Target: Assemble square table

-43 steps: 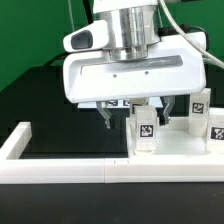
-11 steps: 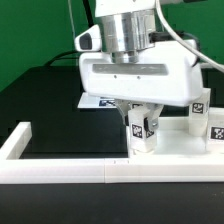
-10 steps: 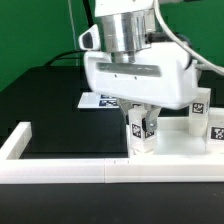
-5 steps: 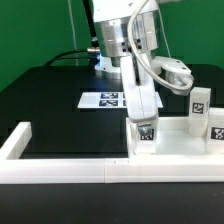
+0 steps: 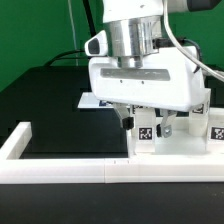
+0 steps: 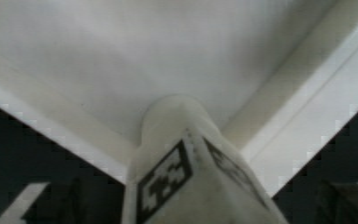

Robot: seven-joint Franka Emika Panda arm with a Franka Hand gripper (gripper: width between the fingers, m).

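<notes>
The square table's white top (image 5: 182, 149) lies at the exterior view's right, behind the front rail. A white leg (image 5: 147, 133) with a black-and-white tag stands upright on its near-left corner. My gripper (image 5: 147, 122) hangs straight over that leg, open, with one finger on each side and a gap at both. In the wrist view the leg (image 6: 185, 165) rises between the dark fingertips (image 6: 19, 205) and the table top (image 6: 123, 60) fills the background. The leg's foot shows in the wrist view.
A long white border rail (image 5: 60, 170) runs along the front and turns back at the exterior view's left. The marker board (image 5: 97, 101) lies on the black mat behind the gripper. Another tagged leg (image 5: 216, 125) stands at the right edge.
The gripper was open over the leg and turned about it. It has now swung back to face front, with the fingers spread. The leg still stands in place.
</notes>
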